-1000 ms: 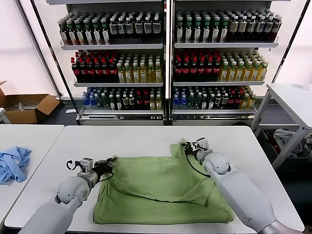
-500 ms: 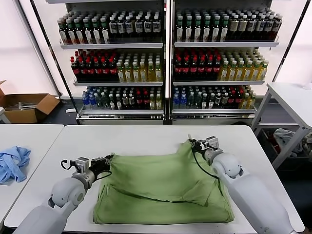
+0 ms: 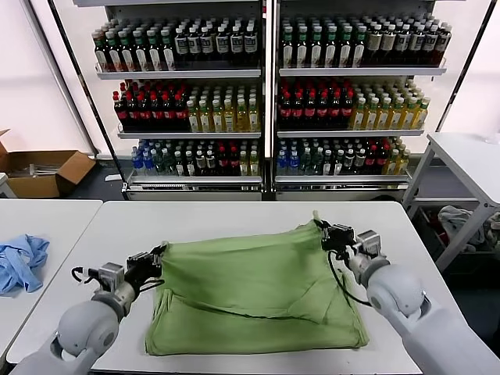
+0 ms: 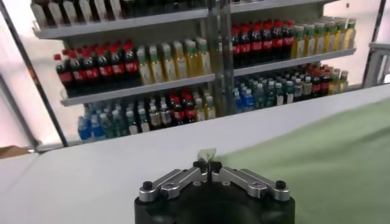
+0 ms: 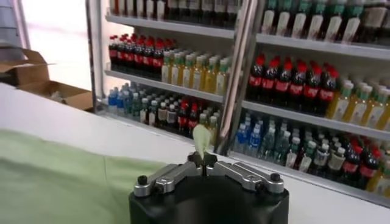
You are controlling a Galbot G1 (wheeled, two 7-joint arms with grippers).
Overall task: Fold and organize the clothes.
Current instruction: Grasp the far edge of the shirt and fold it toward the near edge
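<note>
On the white table [image 3: 234,215] the green polo shirt [image 3: 258,297] lies spread, its far edge lifted and stretched between 2 grippers. To fold it well, I reckon both corners should travel together toward the near hem at matched height, keeping the edge taut so no crease bunches. Left gripper [image 3: 158,255] is clamped on the shirt's far left corner, a scrap of cloth poking between its fingertips [image 4: 200,165]. Right gripper [image 3: 326,232] pinches the far right corner likewise, jaws fully closed on fabric.
</note>
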